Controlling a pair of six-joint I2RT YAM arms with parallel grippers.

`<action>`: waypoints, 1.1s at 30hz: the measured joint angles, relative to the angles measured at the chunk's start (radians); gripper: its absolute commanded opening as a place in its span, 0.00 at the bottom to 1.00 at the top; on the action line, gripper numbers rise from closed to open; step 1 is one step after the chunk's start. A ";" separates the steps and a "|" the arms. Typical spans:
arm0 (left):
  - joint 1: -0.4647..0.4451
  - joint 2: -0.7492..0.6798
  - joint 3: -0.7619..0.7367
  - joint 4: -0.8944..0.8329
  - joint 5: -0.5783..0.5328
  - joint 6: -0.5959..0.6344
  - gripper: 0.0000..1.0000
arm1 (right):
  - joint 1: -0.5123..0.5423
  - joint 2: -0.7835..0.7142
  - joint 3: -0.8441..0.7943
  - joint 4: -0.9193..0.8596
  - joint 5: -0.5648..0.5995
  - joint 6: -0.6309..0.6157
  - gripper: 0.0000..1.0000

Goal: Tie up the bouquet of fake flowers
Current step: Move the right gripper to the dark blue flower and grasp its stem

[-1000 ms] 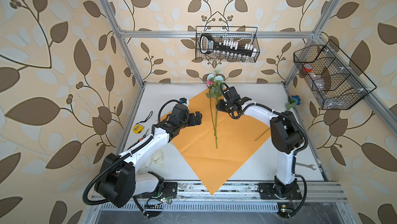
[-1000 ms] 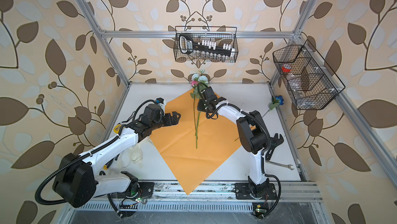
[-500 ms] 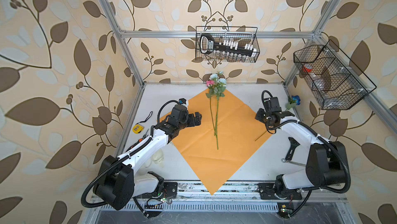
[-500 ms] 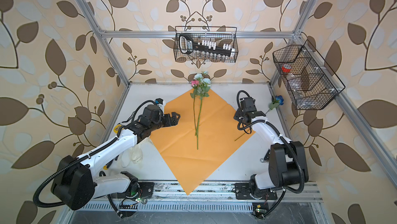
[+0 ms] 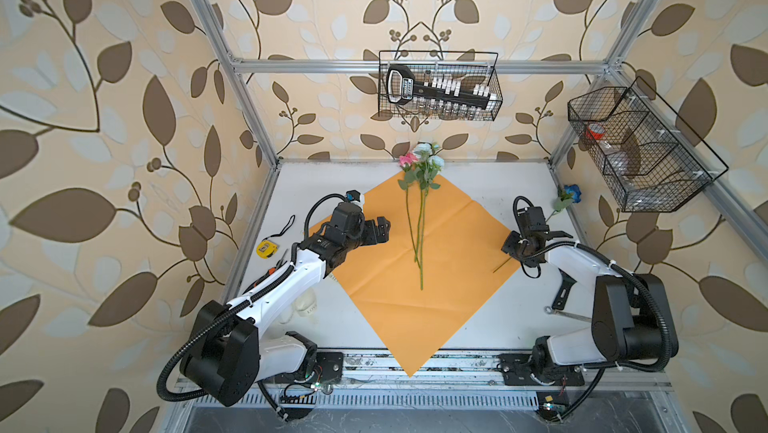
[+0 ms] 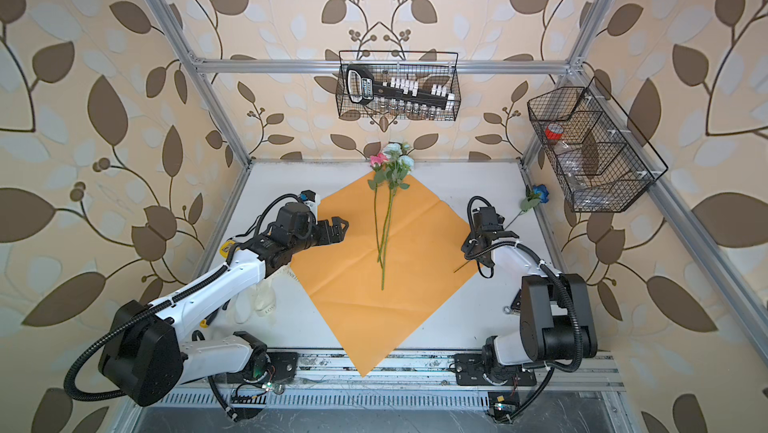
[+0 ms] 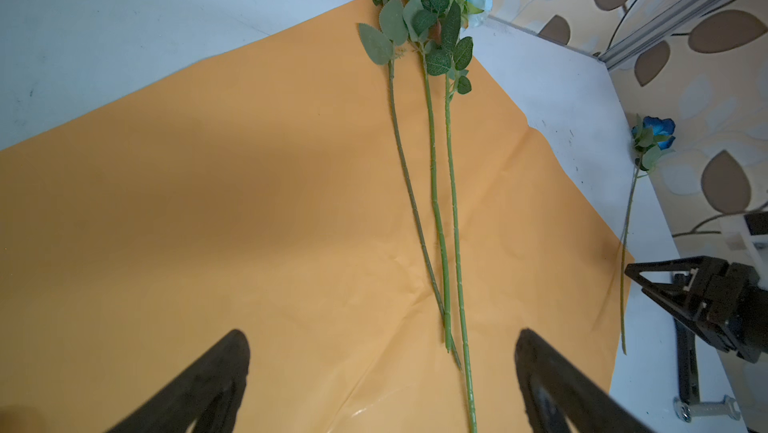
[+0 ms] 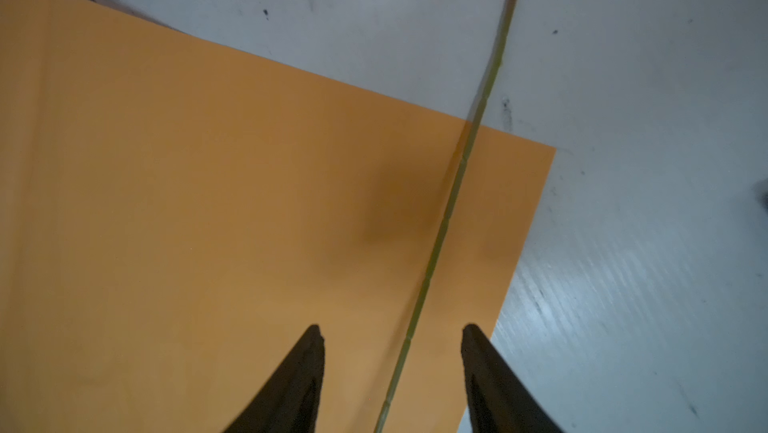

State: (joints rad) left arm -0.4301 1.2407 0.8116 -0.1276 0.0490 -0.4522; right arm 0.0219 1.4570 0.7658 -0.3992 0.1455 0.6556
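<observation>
Three flowers (image 5: pixel 423 177) (loose), orange paper (image 5: pixel 457 269) beneath

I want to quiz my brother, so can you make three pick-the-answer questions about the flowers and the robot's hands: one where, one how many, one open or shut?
1. Where does the dark blue flower lie?
A) in a vase
B) in a box
C) alone by the table's right edge

2. How many stems lie together on the orange wrapping paper?
A) three
B) one
C) six

3. How is the left gripper?
A) shut on a stem
B) open, holding nothing
C) shut on the paper

Answers: 1 C, its bloom rests far from the others; 2 A, the left wrist view shows three side by side; 3 B, its fingers stand wide apart over bare paper.
</observation>
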 measured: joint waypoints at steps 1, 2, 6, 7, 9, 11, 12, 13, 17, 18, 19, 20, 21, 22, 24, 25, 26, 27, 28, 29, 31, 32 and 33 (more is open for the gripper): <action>0.000 0.000 0.000 0.000 0.000 0.000 0.99 | 0.000 0.002 -0.006 0.000 0.000 0.003 0.55; 0.000 0.000 0.000 0.000 0.000 0.000 0.99 | 0.000 0.005 -0.011 0.000 0.000 0.006 0.55; 0.000 0.000 0.000 0.000 0.000 0.000 0.99 | 0.000 0.015 -0.025 0.021 0.000 0.016 0.52; 0.000 0.000 0.000 0.001 0.000 0.000 0.99 | 0.000 0.018 -0.028 0.030 0.000 0.019 0.49; 0.000 0.000 0.000 0.001 0.000 0.000 0.99 | 0.000 0.027 -0.036 0.045 0.000 0.026 0.38; 0.000 0.000 0.000 0.001 0.000 0.000 0.99 | 0.000 0.040 -0.039 0.053 -0.003 0.029 0.30; 0.000 0.000 0.000 0.000 0.000 0.000 0.99 | 0.000 0.047 -0.039 0.056 -0.003 0.031 0.25; 0.000 0.000 0.000 0.001 0.000 0.000 0.99 | 0.000 0.050 -0.039 0.059 -0.003 0.031 0.21; 0.000 0.000 0.000 0.001 0.000 0.000 0.99 | -0.003 0.048 -0.039 0.068 -0.002 0.033 0.05; 0.000 0.000 0.000 0.001 0.000 0.000 0.99 | -0.004 0.044 -0.040 0.067 0.000 0.034 0.01; 0.000 0.000 0.000 0.001 0.000 0.000 0.99 | -0.007 0.037 -0.040 0.065 0.003 0.029 0.00; 0.000 0.000 0.000 0.000 0.000 0.000 0.99 | -0.010 0.027 -0.040 0.063 0.005 0.031 0.00; 0.000 0.000 0.000 0.001 0.000 0.000 0.99 | -0.012 0.013 -0.040 0.060 0.005 0.032 0.00; 0.000 0.000 0.000 0.000 0.000 0.000 0.99 | -0.014 -0.005 -0.040 0.056 0.005 0.032 0.00; 0.000 0.000 0.000 0.000 0.000 0.000 0.99 | -0.016 -0.043 -0.039 0.051 0.006 0.028 0.00; 0.000 0.000 0.000 0.000 -0.001 0.000 0.99 | -0.016 -0.067 -0.039 0.050 0.005 0.024 0.00; 0.000 0.000 0.000 0.000 -0.001 0.000 0.99 | -0.016 -0.084 -0.039 0.050 0.004 0.021 0.00; 0.000 0.000 0.000 0.000 -0.001 0.000 0.99 | -0.016 -0.105 -0.039 0.050 0.000 0.016 0.00; 0.000 0.000 0.000 0.000 -0.002 0.000 0.99 | -0.016 -0.122 -0.039 0.050 -0.008 0.013 0.00; 0.000 0.000 0.000 0.000 -0.002 0.000 0.99 | -0.015 -0.137 -0.039 0.051 -0.017 0.009 0.00; 0.000 0.000 0.000 0.000 -0.005 -0.001 0.99 | -0.005 -0.164 -0.038 0.051 -0.036 0.005 0.00; 0.000 0.000 0.000 0.000 -0.005 -0.001 0.99 | 0.013 -0.179 -0.039 0.052 -0.049 0.003 0.00; 0.000 0.000 0.000 0.000 -0.006 -0.001 0.99 | 0.040 -0.194 -0.038 0.055 -0.058 0.002 0.00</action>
State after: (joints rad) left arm -0.4297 1.2407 0.8116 -0.1272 0.0433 -0.4530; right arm 0.0616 1.2633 0.7277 -0.3443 0.0879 0.6579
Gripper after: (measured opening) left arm 0.989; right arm 0.050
